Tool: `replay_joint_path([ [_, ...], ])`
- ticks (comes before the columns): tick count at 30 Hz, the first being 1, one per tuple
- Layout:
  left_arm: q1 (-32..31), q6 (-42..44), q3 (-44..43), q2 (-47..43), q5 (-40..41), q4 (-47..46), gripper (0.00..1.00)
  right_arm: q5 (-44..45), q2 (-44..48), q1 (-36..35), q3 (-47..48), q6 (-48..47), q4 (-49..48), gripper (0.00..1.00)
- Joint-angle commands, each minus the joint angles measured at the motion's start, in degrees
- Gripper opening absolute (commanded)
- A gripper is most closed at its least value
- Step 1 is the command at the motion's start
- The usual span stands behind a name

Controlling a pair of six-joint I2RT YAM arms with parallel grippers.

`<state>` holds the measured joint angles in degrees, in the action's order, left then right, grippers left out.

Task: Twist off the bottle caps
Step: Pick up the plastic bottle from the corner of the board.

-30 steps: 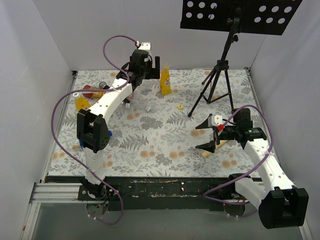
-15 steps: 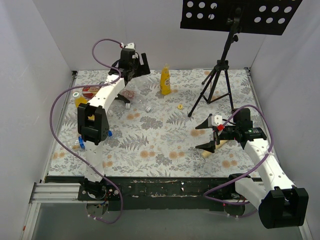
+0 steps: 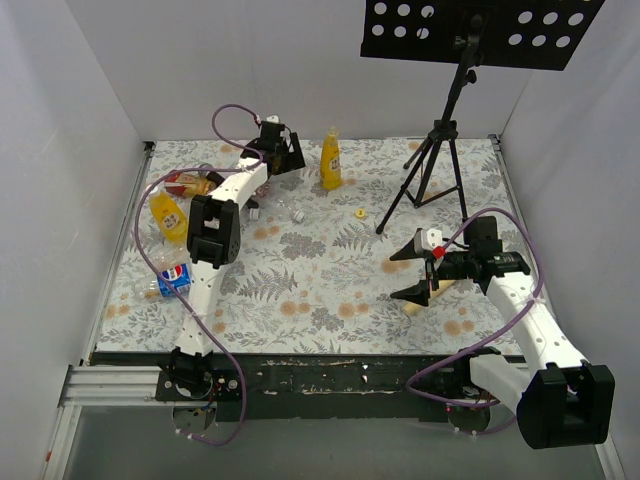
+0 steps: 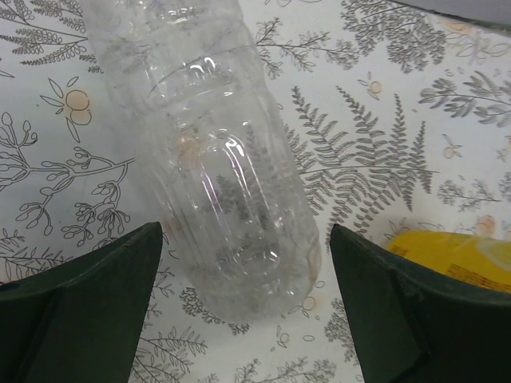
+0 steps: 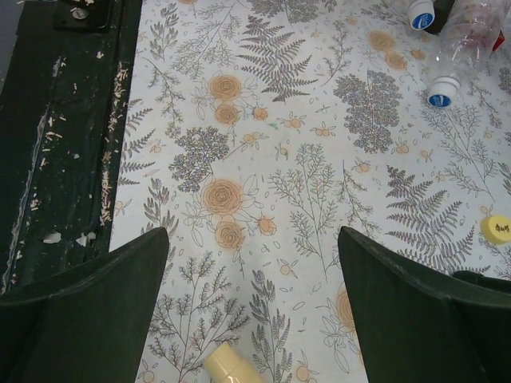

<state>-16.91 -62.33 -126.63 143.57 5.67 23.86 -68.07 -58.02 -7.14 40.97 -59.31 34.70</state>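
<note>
Two grippers gaped empty: left gripper (image 4: 243, 307) had swung down since earlier, straddling a ribbed clear bottle (image 4: 215, 159) lying on fern-print cloth (image 3: 330, 280), while right gripper (image 5: 251, 319) hung unmoved, yellow cap (image 5: 497, 228) nearby.

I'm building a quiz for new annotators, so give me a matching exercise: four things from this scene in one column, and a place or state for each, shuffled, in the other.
Things:
1. clear bottle
2. upright yellow bottle
3. loose yellow cap
4. right end effector

Places or states:
A. lying alone on the cloth, left of the tripod's feet
B. open, holding nothing
C. lying on its side between the left end effector's open fingers
D. standing near the back wall

Pairs: 1-C, 2-D, 3-A, 4-B
</note>
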Motion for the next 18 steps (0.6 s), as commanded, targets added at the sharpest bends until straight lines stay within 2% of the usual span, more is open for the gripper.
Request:
replay_joint_path([
  [1, 0.3, 0.6, -3.6, 0.4, 3.6, -1.1, 0.83, -2.1, -0.3, 0.2, 1.5, -1.1, 1.1, 0.94],
  [4, 0.5, 0.7, -4.0, 1.5, 3.1, -1.5, 0.77, -2.2, -0.5, 0.2, 1.6, -1.2, 1.3, 0.94],
  [9, 0.4, 0.8, -4.3, 1.9, 2.1, -1.4, 0.51, -1.9, -0.7, 0.2, 1.6, -1.3, 1.4, 0.94],
  [13, 0.4, 2.2, -1.8, -1.6, 2.8, -1.9, 0.35, -1.8, -0.7, 0.2, 1.6, -1.3, 1.3, 0.94],
  [18, 0.5, 5.4, 8.2, -12.9, 4.1, -5.9, 0.31, -1.6, -0.4, 0.2, 1.5, -1.3, 1.3, 0.94],
])
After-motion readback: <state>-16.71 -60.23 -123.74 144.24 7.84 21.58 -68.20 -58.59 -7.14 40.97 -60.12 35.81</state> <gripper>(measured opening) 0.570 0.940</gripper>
